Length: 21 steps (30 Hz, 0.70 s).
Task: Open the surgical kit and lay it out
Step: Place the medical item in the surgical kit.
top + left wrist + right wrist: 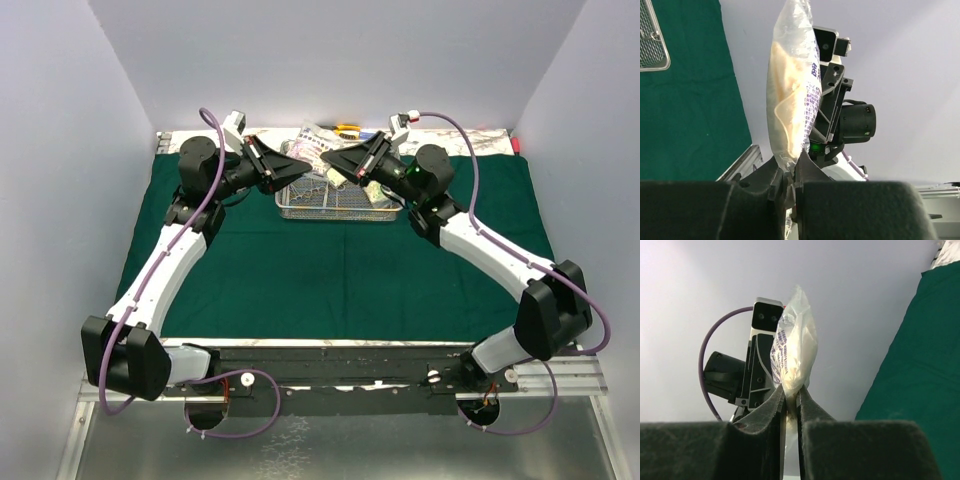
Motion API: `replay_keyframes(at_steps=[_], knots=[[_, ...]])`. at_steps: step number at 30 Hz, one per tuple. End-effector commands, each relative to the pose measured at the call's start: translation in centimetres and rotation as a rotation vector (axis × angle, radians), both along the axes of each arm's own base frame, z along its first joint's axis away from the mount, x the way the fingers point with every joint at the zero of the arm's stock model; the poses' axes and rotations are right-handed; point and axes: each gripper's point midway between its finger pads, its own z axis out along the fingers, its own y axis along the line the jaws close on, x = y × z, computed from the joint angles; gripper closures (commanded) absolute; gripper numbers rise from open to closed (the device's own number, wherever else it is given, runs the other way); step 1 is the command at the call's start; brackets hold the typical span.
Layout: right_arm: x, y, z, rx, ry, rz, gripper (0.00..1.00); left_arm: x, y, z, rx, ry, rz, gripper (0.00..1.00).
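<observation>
Handover step, I judge: my left pincer point(788, 171) and right pincer point(791, 394) both clamp one packet point(790, 90); next, one should release.

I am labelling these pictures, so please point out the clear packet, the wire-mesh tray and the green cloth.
clear packet point(790, 100), left wrist view, middle of its bulging side.
wire-mesh tray point(340, 212), top external view, its near wall.
green cloth point(340, 285), top external view, bare part in front of the tray.
</observation>
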Motion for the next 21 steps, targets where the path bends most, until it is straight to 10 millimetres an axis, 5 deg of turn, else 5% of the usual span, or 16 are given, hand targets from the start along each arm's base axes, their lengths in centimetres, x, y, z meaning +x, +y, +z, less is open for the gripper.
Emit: replay_keyframes(at_steps=[1, 3, 5, 9, 13, 17, 21], knots=[[-0.2, 0.2, 0.6, -0.051, -0.038, 0.003, 0.89, -0.3, 0.6, 0.4, 0.026, -0.035, 0.033, 0.74], [0.0, -0.2, -0.3, -0.099, -0.030, -0.028, 0.89, -0.1, 1.2, -1.0, 0.095, -0.035, 0.064, 0.45], [0.2, -0.7, -1.7, -0.170, -0.029, -0.058, 0.89, 0.1, 2.7, -4.1, 0.227, 0.006, 0.123, 0.31], [0.3, -1.2, -7.4, -0.312, 0.046, -0.075, 0.89, -0.5, 8.0, -11.6, 0.528, 0.161, 0.293, 0.26], [-1.0, 0.4, -12.5, -0.408, 0.102, -0.027, 0.90, -2.3, 13.8, -15.8, 0.838, 0.272, 0.462, 0.23], [-3.1, 4.4, -16.9, -0.492, 0.155, 0.066, 0.90, -3.3, 18.3, -16.7, 1.034, 0.302, 0.611, 0.23], [-5.1, 8.9, -20.3, -0.550, 0.194, 0.184, 0.89, -3.9, 22.5, -14.8, 1.150, 0.291, 0.814, 0.23]])
